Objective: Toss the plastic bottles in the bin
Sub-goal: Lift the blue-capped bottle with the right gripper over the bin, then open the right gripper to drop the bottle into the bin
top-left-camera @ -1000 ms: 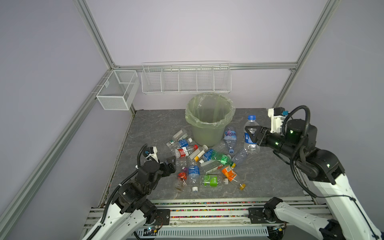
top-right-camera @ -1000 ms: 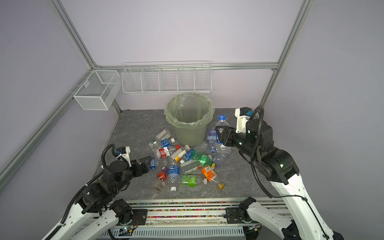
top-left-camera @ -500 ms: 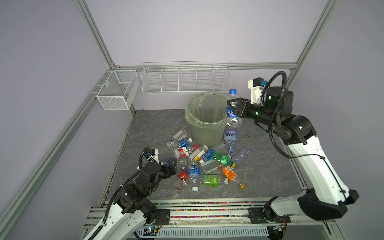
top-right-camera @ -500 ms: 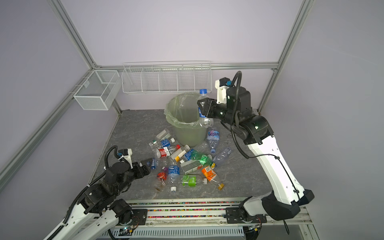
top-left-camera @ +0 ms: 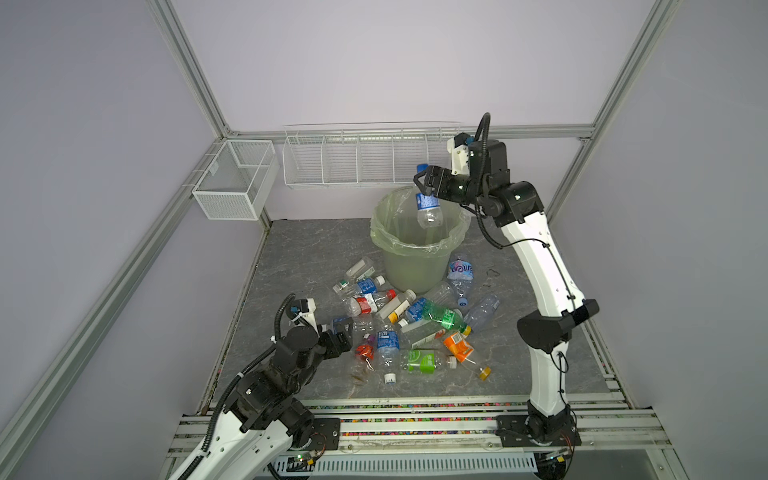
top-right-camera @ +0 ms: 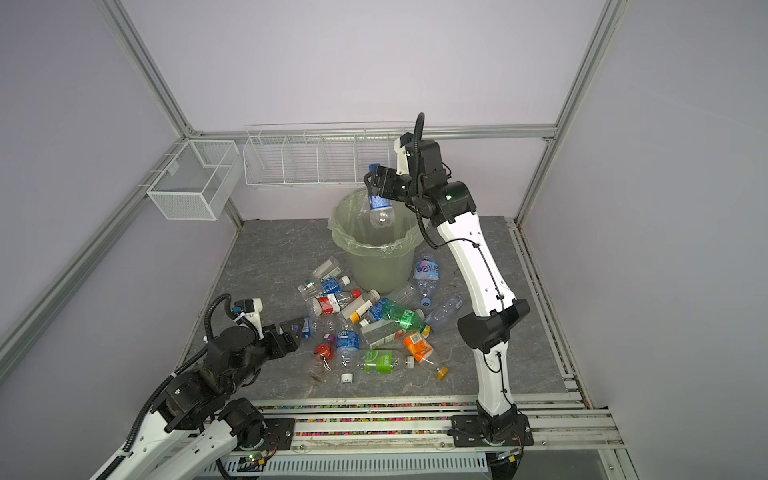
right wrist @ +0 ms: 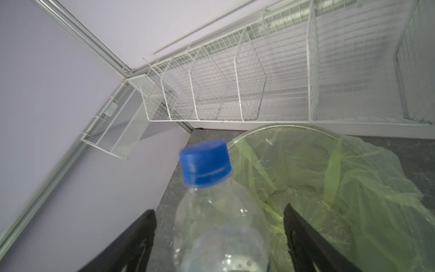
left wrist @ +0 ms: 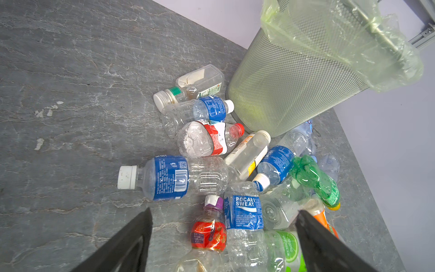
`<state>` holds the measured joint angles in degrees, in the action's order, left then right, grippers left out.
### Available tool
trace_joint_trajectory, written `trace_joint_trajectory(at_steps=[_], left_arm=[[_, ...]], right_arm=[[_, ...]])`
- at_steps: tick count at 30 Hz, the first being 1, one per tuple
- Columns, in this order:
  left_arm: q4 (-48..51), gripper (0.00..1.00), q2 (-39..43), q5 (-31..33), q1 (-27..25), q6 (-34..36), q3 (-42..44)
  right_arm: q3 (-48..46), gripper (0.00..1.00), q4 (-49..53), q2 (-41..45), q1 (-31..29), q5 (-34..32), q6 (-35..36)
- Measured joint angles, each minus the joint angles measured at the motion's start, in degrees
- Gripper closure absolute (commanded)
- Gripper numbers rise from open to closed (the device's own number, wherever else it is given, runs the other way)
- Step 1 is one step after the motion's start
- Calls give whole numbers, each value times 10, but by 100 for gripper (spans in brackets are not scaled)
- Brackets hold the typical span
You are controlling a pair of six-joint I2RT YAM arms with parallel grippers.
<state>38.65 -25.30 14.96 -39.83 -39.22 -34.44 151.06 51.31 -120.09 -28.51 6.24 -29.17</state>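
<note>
My right gripper (top-left-camera: 422,183) hangs over the pale green bin (top-left-camera: 411,270) with its jaws open. A clear blue-capped bottle (top-left-camera: 428,208) is upright between and just below the fingers, over the bin's mouth. In the right wrist view this bottle (right wrist: 219,223) is blurred, with a gap to each finger (right wrist: 138,235). Several plastic bottles (top-left-camera: 407,328) lie heaped on the grey table in front of the bin. My left gripper (top-left-camera: 343,332) is open and low at the heap's left edge, above a red-labelled bottle (left wrist: 208,235) and a Pocari Sweat bottle (left wrist: 244,212).
Two white wire-mesh baskets (top-left-camera: 361,162) (top-left-camera: 232,183) hang on the back wall and left frame, close behind the bin. A white cap (top-left-camera: 389,378) on a blue-labelled bottle lies near the front of the heap. Metal rails (top-left-camera: 415,419) run along the table's front edge.
My right arm swung from the table's right side up over the bin with the blue-capped bottle. Its jaws then opened and the bottle is loose between them. The left arm barely moved.
</note>
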Motion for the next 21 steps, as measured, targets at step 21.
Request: trace_joint_trajectory(at_steps=[21], left_arm=[[11, 5, -14, 2, 0, 5, -42]], right_arm=[[-320, 12, 2, 315, -17, -23, 38]])
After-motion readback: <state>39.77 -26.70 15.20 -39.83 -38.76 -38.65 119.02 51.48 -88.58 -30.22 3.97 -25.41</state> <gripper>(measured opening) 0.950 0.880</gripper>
